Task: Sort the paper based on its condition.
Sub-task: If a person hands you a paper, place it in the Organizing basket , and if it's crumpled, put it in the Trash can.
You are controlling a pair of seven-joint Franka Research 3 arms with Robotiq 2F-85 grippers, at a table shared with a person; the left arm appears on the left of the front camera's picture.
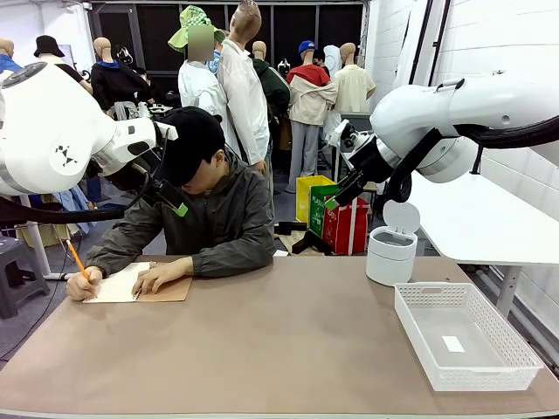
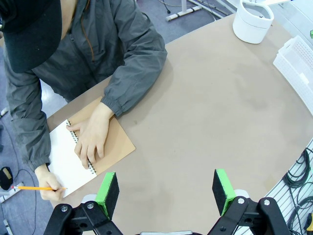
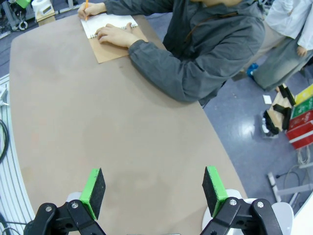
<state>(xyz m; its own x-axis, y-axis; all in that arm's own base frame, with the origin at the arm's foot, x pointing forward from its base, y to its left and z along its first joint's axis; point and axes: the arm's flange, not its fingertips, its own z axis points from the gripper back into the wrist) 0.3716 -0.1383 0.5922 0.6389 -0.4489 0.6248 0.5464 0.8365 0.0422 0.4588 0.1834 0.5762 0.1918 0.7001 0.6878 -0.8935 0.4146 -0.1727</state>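
The paper (image 1: pixel 116 285) lies at the far left of the bench (image 1: pixel 262 349), right in front of the person, as the white open page of a notebook (image 1: pixel 171 291) with a brown cover. From the spiral along its edge it looks bound in, not loose. One hand (image 1: pixel 82 285) holds a pencil (image 1: pixel 76 259) to the page's outer side, and the other hand (image 1: pixel 162 275) rests flat across the spiral. The page's long edge seems to run along that spiral, from the person towards the robot's side and a little slanted. The left jaws hang above the bench, spread wide and gripping nothing. Seen from the left wrist, the paper (image 2: pixel 62 161) sits off to the lower left, just outside the nearer green pad (image 2: pixel 108 193) and not between the two. The right jaws are just as wide apart and empty, high over the right side. From the right wrist the paper (image 3: pixel 105 22) is small and well apart, across a long stretch of bare bench. The left arm is therefore plainly the nearer one. A white basket (image 1: pixel 454 381) stands at the near right corner and a small white bin (image 1: pixel 389 255) with its lid up stands behind it, both well apart from the paper. My guess is that these are the two places for sorting, so the sheet would have to cross the whole bench. With both hands on the page, it is not yet free to be picked up.
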